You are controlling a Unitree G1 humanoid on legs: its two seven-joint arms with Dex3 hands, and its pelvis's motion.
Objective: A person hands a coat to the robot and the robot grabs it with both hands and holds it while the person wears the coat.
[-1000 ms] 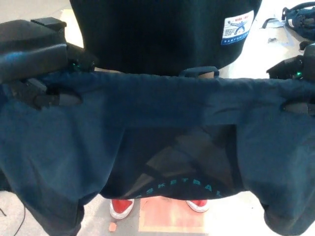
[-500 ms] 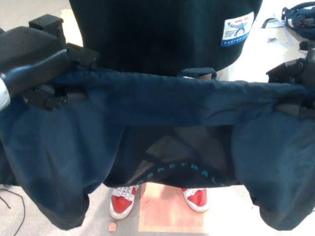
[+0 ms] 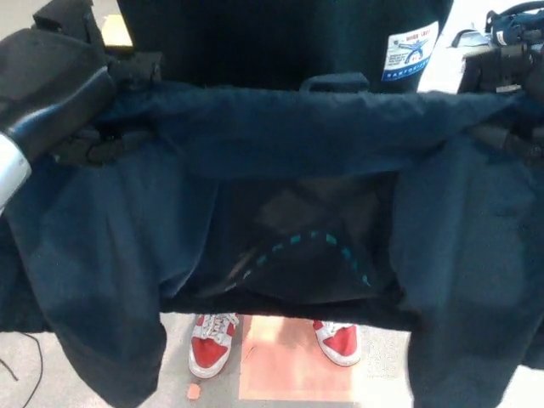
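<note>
The dark navy fabric coat (image 3: 280, 144) stretches left-right, sleeves hanging toward pale floor (image 3: 382, 374). Left hand (image 3: 81, 93) and right hand (image 3: 510, 81) each clamp its top edge before a person in red sneakers (image 3: 212, 344).

One coat (image 3: 280, 161) and two robot hands: left hand (image 3: 64, 93), right hand (image 3: 510, 72). Two red shoes: one (image 3: 210, 342), the other (image 3: 338, 340). One person (image 3: 280, 38).

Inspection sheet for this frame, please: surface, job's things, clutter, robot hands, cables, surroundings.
Surface: pale floor with an orange-pink mat.
Job's things: dark blue coat stretched wide between both hands, sleeves hanging down each side.
Clutter: small orange scrap on the floor.
Robot hands: left robot hand and right robot hand each shut on the coat's top edge.
Cables: thin black cable at lower left.
Surroundings: person in a dark top with a white patch, red shoes; blue bag upper right.
</note>
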